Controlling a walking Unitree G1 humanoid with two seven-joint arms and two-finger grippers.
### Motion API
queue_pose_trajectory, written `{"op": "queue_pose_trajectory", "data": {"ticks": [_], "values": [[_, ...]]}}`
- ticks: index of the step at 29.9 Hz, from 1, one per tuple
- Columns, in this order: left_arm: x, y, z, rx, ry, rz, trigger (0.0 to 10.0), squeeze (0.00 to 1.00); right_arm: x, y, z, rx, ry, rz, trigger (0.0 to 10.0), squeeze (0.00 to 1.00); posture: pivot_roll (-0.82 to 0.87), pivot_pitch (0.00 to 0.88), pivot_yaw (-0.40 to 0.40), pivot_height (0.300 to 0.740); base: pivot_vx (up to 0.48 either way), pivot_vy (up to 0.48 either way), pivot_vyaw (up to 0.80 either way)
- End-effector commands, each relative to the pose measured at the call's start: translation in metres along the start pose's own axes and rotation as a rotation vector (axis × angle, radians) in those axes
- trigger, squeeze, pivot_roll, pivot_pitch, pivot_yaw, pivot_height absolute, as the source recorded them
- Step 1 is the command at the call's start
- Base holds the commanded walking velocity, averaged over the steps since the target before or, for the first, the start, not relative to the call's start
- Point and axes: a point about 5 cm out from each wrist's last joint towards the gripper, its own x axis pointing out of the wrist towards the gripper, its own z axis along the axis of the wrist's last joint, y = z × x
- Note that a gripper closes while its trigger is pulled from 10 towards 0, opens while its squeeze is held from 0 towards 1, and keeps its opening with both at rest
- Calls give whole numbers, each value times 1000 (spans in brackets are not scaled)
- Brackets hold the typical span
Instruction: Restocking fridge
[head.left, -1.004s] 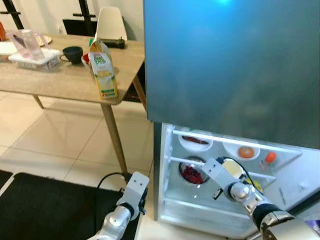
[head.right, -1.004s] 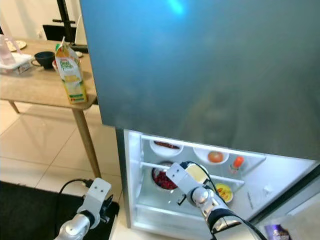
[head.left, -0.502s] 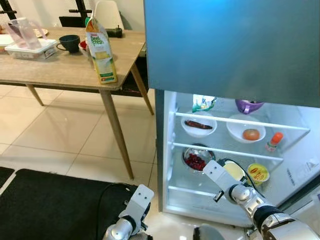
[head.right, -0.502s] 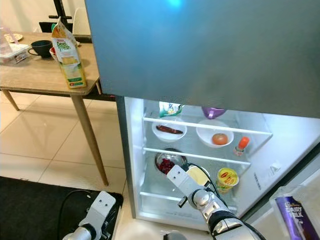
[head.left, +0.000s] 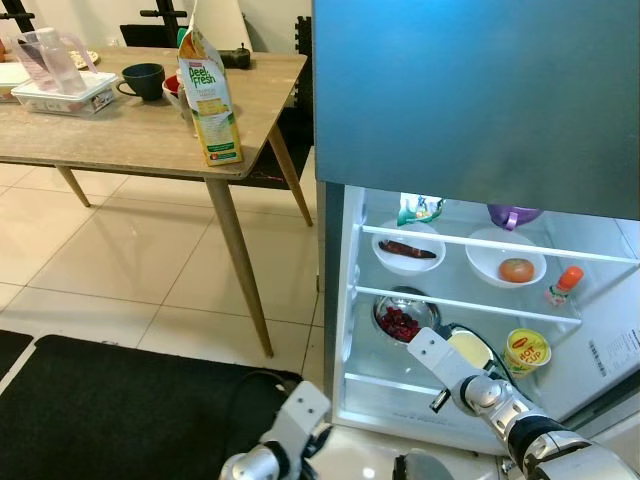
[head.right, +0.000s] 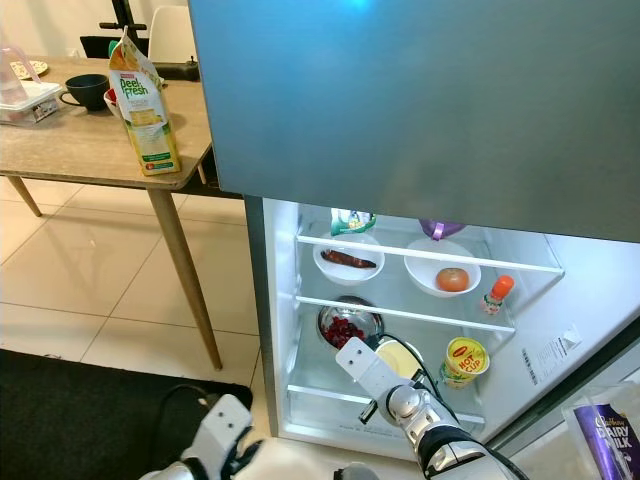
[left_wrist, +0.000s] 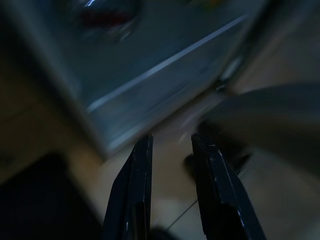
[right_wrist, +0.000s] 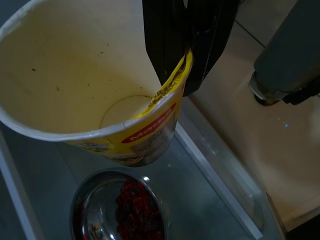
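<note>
My right gripper (right_wrist: 181, 70) is shut on the rim of an empty yellow paper cup (right_wrist: 75, 75), one finger inside and one outside. The cup (head.left: 468, 348) is tilted over the lower shelf of the open fridge (head.left: 345, 300). It hangs just beside a steel bowl of red berries (head.left: 400, 321). A second yellow cup (head.left: 527, 351) stands upright on the same shelf to the right. My left gripper (left_wrist: 170, 150) hangs low near the floor in front of the fridge, open with nothing between its fingers.
The upper shelf holds a white bowl with a sausage (head.left: 408, 250), a white bowl with an orange fruit (head.left: 516, 268) and an orange-capped bottle (head.left: 563, 285). A juice carton (head.left: 210, 100) stands at the corner of the wooden table (head.left: 120, 150). A black mat (head.left: 100, 410) covers the floor.
The whole picture has shifted, so more of the fridge's inside shows now. The right gripper keeps its hold on the cup by the berry bowl. The left arm sits lower and further right.
</note>
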Motion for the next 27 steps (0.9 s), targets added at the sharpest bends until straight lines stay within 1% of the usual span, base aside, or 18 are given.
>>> {"op": "queue_pose_trajectory", "data": {"ticks": [1, 5, 6, 7, 8, 10, 13, 14, 15, 16, 17, 18, 19, 21, 22, 24, 25, 27], "values": [[3, -7, 4, -5, -33, -53, 10000, 0, -1, -2, -3, 2, 17, -1, 10000, 0, -72, 56, -20, 645, 0, 0, 0], [5, 3, 27, -37, -135, -114, 10000, 0, -1, -3, -2, 5, 20, -3, 10000, 0, -72, 56, -20, 645, 0, 0, 0], [5, 3, 27, -37, -135, -114, 10000, 0, -1, -3, -2, 5, 20, -3, 10000, 0, -72, 56, -20, 645, 0, 0, 0], [5, 7, 35, -50, -161, -139, 10000, 0, -1, -3, -2, 5, 21, -2, 10000, 0, -72, 56, -20, 645, 0, 0, 0], [5, 7, 35, -50, -161, -139, 10000, 0, -1, -3, -2, 5, 21, -2, 10000, 0, -72, 56, -20, 645, 0, 0, 0], [0, 12, 45, -53, -186, -205, 10000, 0, -1, -3, -2, 5, 23, 0, 10000, 0, -72, 56, -20, 645, 0, 0, 0], [-2, 15, 43, -44, -169, -218, 10000, 0, -1, -3, -2, 4, 25, 1, 10000, 0, -72, 56, -20, 645, 0, 0, 0], [-3, 15, 39, -52, -150, -214, 10000, 0, 0, -3, -2, 3, 27, 1, 10000, 0, -72, 56, -20, 645, 0, 0, 0], [-7, 13, 19, -82, -69, -184, 10000, 0, 0, -3, -3, 4, 30, 0, 10000, 0, -66, 58, -19, 645, 0, 0, 0], [-9, 11, 8, -103, -25, -161, 10000, 0, -1, -3, -3, 5, 32, -2, 10000, 0, -66, 58, -19, 645, 0, 0, 0], [-9, 11, 8, -103, -25, -161, 10000, 0, -1, -3, -3, 5, 32, -2, 10000, 0, -66, 58, -19, 645, 0, 0, 0], [-14, 9, -7, -140, 34, -118, 10000, 0, -1, -3, -4, 6, 34, -4, 10000, 0, -66, 58, -19, 645, 0, 0, 0], [-14, 9, -7, -140, 34, -118, 10000, 0, -1, -3, -4, 6, 34, -4, 10000, 0, -66, 58, -19, 645, 0, 0, 0], [-22, 9, -22, -183, 94, -54, 10000, 0, -1, -3, -4, 7, 37, -6, 10000, 0, -68, 59, -16, 645, 0, 0, 0], [-22, 9, -22, -183, 94, -54, 10000, 0, -1, -3, -4, 7, 37, -6, 10000, 0, -68, 59, -16, 645, 0, 0, 0], [-37, 11, -43, -253, 190, 54, 10000, 0, -1, -3, -6, 9, 42, -11, 10000, 0, -67, 59, -15, 645, 0, 0, 0], [-37, 11, -43, -253, 190, 54, 10000, 0, -1, -3, -6, 9, 42, -11, 10000, 0, -67, 59, -15, 645, 0, 0, 0], [-53, 17, -60, -319, 260, 171, 10000, 0, -1, -4, -6, 12, 45, -15, 10000, 0, -70, 58, -13, 645, 0, 0, 0]]}}
